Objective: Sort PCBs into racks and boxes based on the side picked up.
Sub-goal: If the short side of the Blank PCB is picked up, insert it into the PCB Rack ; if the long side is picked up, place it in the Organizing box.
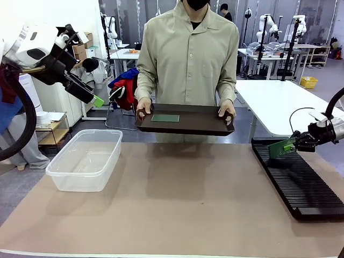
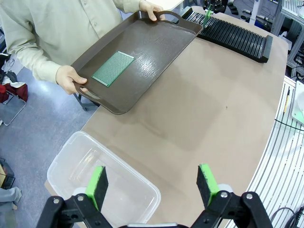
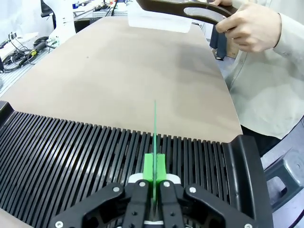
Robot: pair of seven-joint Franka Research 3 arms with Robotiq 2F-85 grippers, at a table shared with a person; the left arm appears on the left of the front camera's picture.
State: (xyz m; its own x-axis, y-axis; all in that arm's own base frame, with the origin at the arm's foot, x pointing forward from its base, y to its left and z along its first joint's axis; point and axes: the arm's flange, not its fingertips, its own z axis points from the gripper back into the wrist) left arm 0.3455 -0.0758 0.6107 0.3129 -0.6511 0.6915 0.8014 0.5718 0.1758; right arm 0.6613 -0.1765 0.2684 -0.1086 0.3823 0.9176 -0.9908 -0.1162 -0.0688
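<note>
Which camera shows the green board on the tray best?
The left wrist view: it looks down on the board, whole face visible. The front view flattens it to a sliver; the right wrist view catches part of the tray.

You see the right gripper (image 3: 154, 166) with its fingers (image 3: 148, 166) pinched tight on a PCB (image 3: 155, 128), held edge-on and upright over the slots of the black rack (image 3: 71, 147). Beyond it, the table (image 3: 118, 71) runs to a clear box (image 3: 159, 20); a person's hand (image 3: 251, 26) grips a brown tray (image 3: 190, 9).
</note>
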